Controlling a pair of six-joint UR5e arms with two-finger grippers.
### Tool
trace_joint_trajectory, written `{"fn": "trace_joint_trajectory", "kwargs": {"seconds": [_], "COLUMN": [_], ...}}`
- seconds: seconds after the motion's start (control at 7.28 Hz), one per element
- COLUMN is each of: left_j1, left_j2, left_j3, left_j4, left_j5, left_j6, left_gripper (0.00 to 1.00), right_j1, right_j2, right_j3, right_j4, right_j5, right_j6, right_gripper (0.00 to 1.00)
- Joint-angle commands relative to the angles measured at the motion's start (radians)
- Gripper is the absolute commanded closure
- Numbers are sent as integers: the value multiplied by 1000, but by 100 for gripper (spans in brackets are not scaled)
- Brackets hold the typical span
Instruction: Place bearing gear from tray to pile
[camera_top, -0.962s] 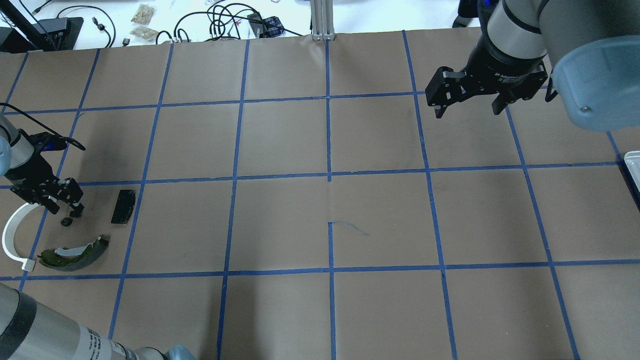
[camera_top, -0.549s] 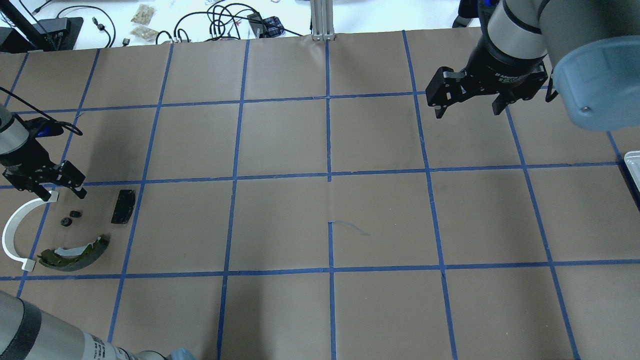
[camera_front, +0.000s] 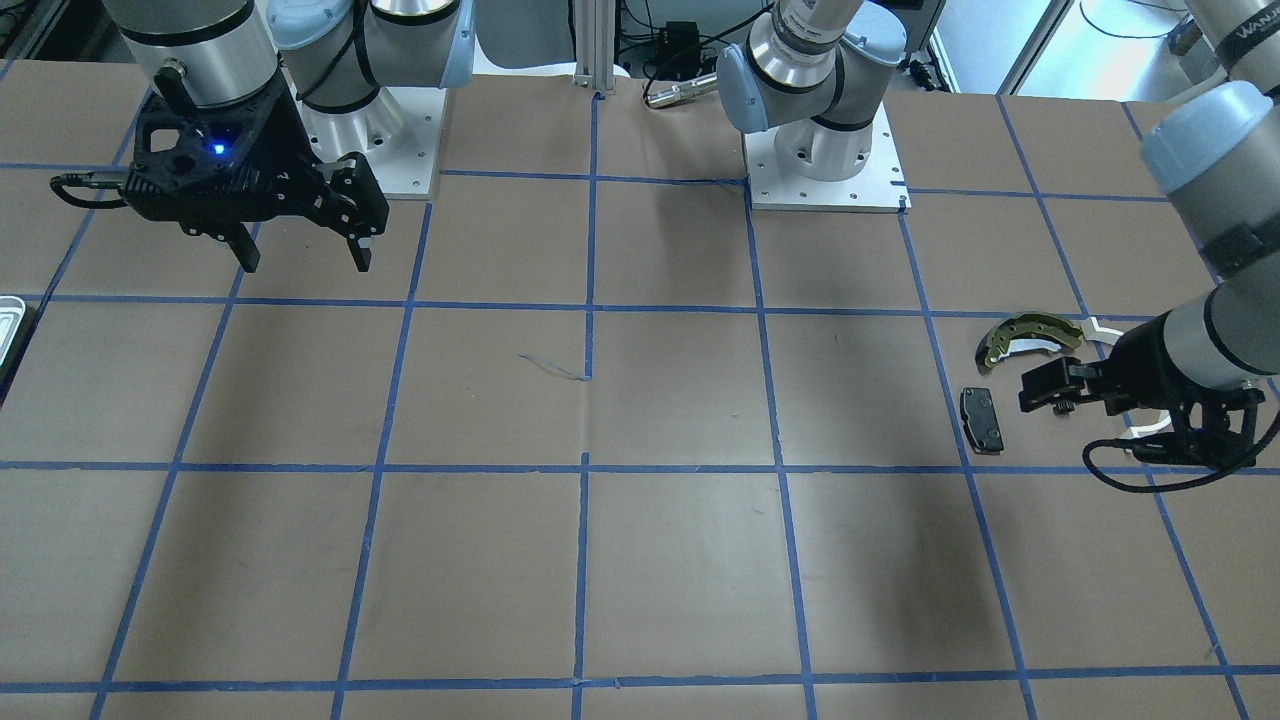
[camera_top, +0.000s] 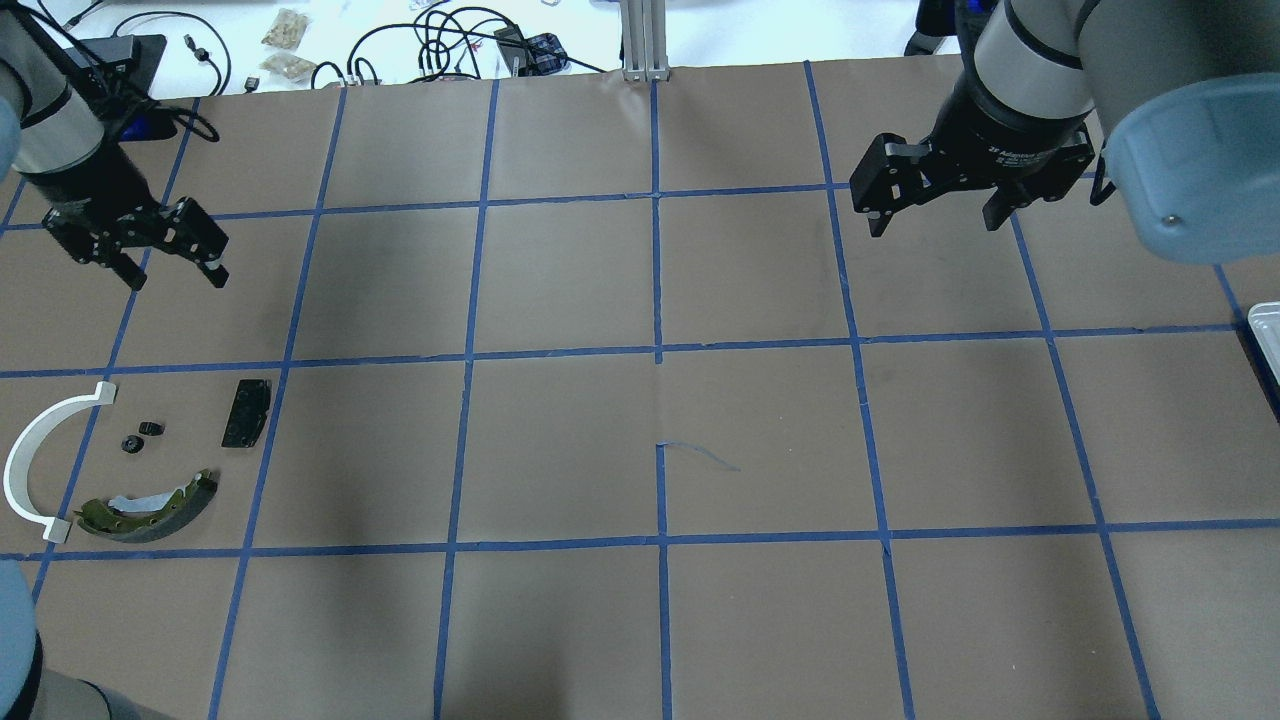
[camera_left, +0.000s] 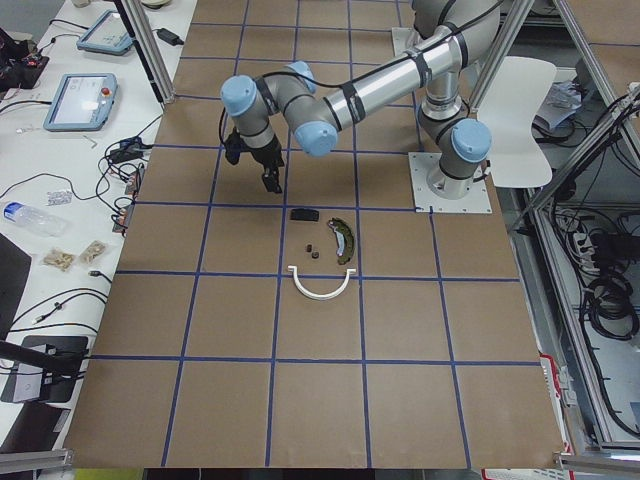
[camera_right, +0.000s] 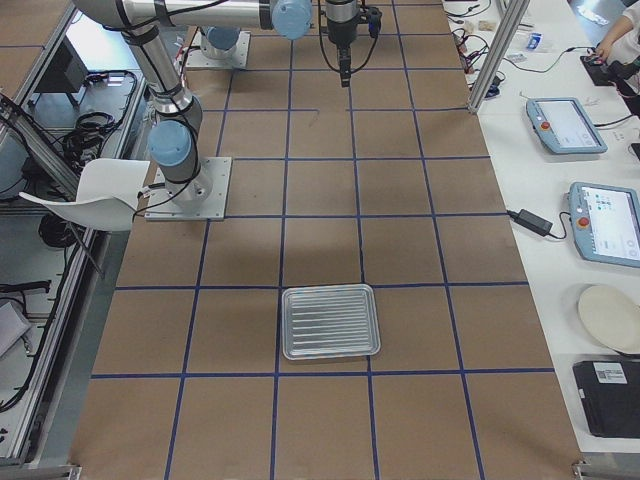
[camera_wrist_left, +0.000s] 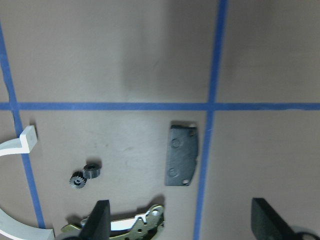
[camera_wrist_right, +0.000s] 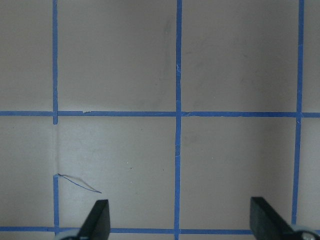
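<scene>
1. Evidently the left hand (camera_top: 175, 278) holds nothing. Its fingers stand wide apart, raised over bare desk (camera_top: 560, 440) in the upper left of the overhead frame, well clear of the parts below.
2. Below it, in the lower left of that frame, the bearing gear (camera_wrist_left: 77, 179) lies on the desk inside the pile. A second small dark toothed piece (camera_wrist_left: 92, 170) lies just beside it, and I cannot tell which of the two is the one meant.
3. Around them sit the black pad (camera_top: 246, 412), the white arc (camera_top: 25, 460) and the olive brake shoe (camera_top: 150, 507), none touching the gear.
4. Over at the far right edge, the tray (camera_right: 330, 322) looks bare in the side view. I judge the placing done, with nothing left but clearing the arms away.
5. The right hand (camera_top: 935, 225) hangs open and empty in the upper right.
6. Nothing blocks either arm. A loose scrap of blue tape (camera_top: 700, 455) lies mid-desk, and cables (camera_top: 450, 40) lie beyond the top edge.
</scene>
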Motion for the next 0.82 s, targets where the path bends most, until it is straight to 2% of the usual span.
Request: {"fn": "trace_joint_trajectory", "kwargs": {"seconds": [0.0,0.14,0.41,0.69], "left_j1": [-89,-127,-293,-345], "left_j2": [103,146,190,198], "left_j3": [7,3,-11,-16], "left_j4": [-50,-56,-63,-66], "left_j5": [-49,-52,-51,-54], "left_j6": [-98,-147,-398,-395], "left_gripper": [0,0,0,0], "right_j1": [-2,-2,-3,-3], "right_j2": [0,0,0,2], "right_j3": [0,0,0,0], "right_j4": [-3,-2,-5,-5], "right_j5": [2,2,2,5], "right_j6": [-7,2,-7,-4], "right_gripper": [0,0,0,0]}}
